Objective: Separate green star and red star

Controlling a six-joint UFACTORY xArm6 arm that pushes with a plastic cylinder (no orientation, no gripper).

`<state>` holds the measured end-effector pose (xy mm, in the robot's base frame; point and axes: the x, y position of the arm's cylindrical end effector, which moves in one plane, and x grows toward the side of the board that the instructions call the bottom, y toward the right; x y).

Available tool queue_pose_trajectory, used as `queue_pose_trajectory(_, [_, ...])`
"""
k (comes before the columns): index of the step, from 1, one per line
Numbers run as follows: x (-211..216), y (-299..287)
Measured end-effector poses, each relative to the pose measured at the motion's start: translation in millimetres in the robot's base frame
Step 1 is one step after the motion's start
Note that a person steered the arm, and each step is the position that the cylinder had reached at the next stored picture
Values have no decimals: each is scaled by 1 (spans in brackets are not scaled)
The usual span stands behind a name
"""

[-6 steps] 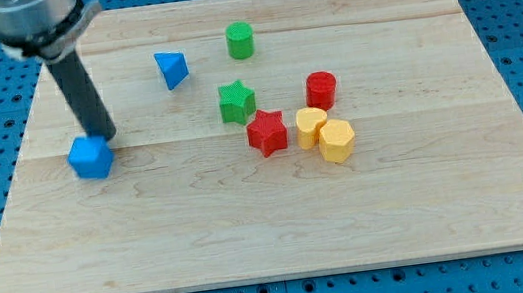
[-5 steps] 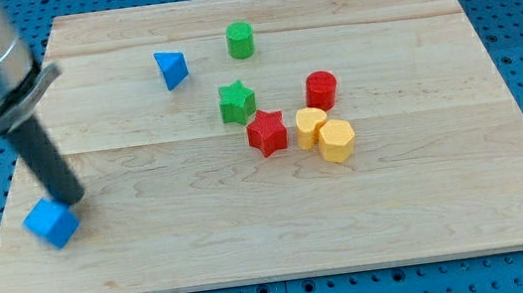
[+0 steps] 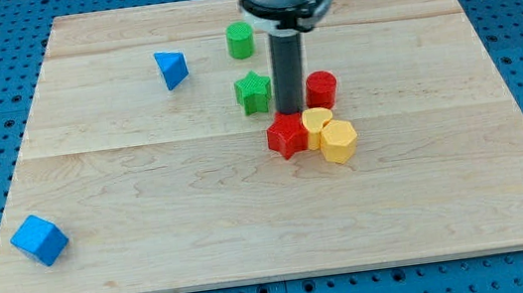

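The green star (image 3: 253,91) lies just above the board's middle. The red star (image 3: 287,135) lies below and to its right, a small gap apart from it, touching a yellow heart-like block (image 3: 316,124). My tip (image 3: 290,113) stands between the two stars, right of the green star and at the red star's upper edge. The dark rod rises from there toward the view's top.
A red cylinder (image 3: 322,90) stands right of the rod. A yellow hexagon block (image 3: 338,141) touches the yellow heart. A green cylinder (image 3: 240,40) sits above the green star. A blue triangle (image 3: 170,70) lies upper left. A blue cube (image 3: 39,240) lies near the lower left corner.
My tip left the blue cube at the lower left and moved to between the stars. The green star shifted up and right, the red star right and down against the yellow heart.
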<state>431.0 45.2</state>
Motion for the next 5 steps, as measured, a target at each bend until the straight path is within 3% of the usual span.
queue_pose_trajectory(3, [17, 138])
queue_pose_trajectory(4, [53, 174])
queue_pose_trajectory(5, [61, 114])
